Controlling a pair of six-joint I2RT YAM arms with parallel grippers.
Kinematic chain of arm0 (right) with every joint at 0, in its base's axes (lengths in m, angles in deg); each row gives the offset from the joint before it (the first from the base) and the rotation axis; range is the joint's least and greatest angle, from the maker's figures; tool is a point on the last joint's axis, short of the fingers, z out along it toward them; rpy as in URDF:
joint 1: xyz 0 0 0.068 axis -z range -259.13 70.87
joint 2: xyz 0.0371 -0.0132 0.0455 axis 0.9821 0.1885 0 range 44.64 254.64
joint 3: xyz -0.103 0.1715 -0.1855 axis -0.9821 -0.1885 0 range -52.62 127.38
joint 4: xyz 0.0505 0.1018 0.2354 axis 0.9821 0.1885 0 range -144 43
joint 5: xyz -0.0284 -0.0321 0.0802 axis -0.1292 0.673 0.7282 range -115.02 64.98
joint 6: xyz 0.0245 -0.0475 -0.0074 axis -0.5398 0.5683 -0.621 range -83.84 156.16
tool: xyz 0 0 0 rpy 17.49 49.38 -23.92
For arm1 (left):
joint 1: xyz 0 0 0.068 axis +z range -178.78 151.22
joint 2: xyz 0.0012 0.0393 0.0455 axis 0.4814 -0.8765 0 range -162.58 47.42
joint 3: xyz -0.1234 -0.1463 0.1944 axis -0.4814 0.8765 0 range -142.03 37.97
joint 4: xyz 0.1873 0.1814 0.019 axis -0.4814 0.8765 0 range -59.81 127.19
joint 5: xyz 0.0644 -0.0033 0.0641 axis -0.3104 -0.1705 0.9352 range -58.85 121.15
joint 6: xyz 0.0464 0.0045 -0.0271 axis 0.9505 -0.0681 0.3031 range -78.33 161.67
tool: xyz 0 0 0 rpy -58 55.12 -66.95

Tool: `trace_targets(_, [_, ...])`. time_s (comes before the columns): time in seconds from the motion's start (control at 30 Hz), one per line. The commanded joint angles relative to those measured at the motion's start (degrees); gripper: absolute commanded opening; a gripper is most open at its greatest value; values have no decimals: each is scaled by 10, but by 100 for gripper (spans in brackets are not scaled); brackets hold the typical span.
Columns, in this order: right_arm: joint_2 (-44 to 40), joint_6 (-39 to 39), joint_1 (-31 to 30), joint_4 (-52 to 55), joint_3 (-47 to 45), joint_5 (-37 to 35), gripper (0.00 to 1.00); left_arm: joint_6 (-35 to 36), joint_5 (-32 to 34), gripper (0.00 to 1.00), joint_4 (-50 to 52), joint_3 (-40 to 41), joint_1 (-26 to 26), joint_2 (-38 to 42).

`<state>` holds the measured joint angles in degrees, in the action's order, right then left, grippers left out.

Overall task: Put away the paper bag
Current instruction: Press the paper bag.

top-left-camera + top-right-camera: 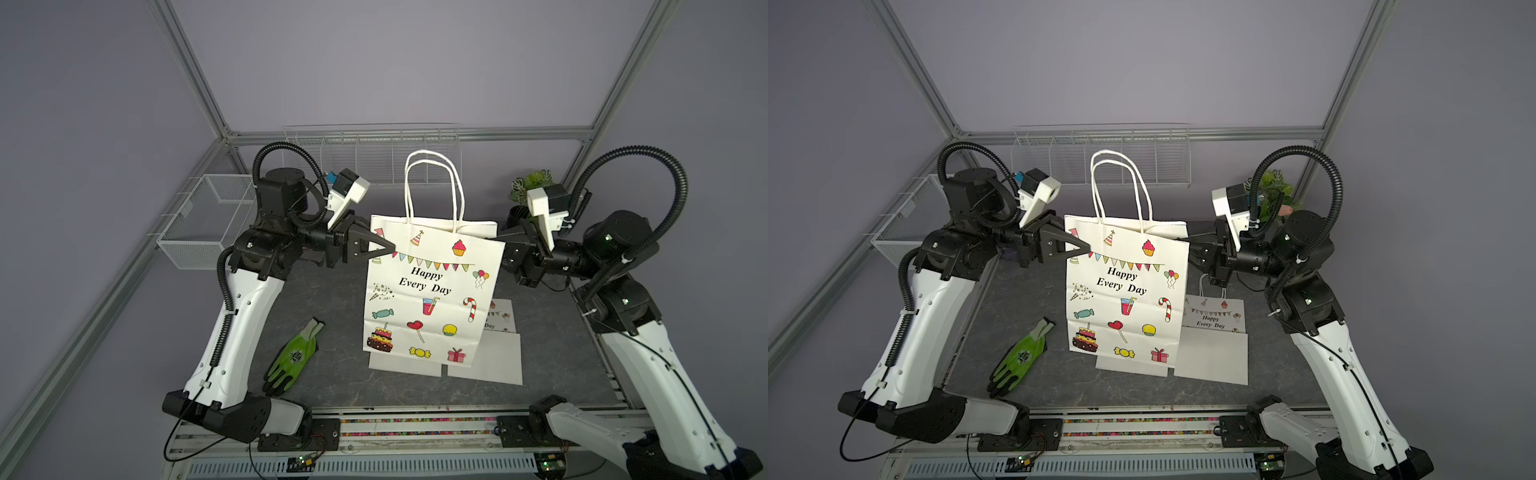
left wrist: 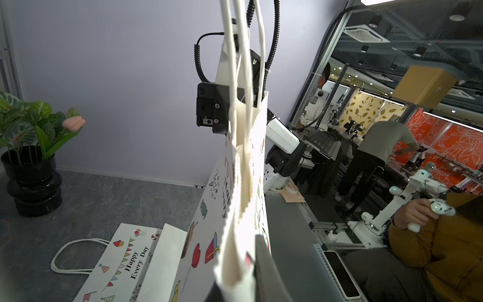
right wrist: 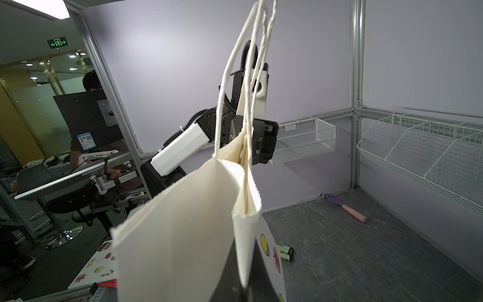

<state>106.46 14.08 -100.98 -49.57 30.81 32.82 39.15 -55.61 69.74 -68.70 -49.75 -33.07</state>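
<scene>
Top views: I look steeply down from the front; both share the whole tabletop (image 1: 395, 388).
Left wrist: close against the paper bag (image 2: 243, 183), facing the right arm (image 2: 282, 136).
Right wrist: equally close, facing the left arm (image 3: 180, 149).

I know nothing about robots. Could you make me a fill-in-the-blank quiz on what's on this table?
The left gripper and the right gripper each pinch the upright paper bag near its ____ edge.
Its print reads Happy Every ____.
The glove lying on the table is ____.
The plant in the back corner sits in a ____ pot.
Missing words: top; Day; green; black.
</scene>
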Motion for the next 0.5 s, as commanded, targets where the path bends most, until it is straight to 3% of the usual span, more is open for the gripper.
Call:
trace_targets(0.0, [-4, 2, 4, 1, -2, -12, 7, 6, 12, 5, -4, 8, -1, 14])
trace_targets(0.17, [-4, 4, 5, 5, -1, -19, 8, -16, 20, 0, -29, 16, -1, 21])
trace_targets(0.27, [-8, 8, 7, 11, -2, -22, 18, -19, 23, 0, -31, 16, 0, 22])
trace_targets(0.33, [-12, 14, 9, 19, -1, -20, 33, -22, 23, 0, -32, 16, 1, 23])
trace_targets(0.47, [-31, 32, 26, 46, -1, -14, 84, -22, 19, 0, -34, 16, 5, 26])
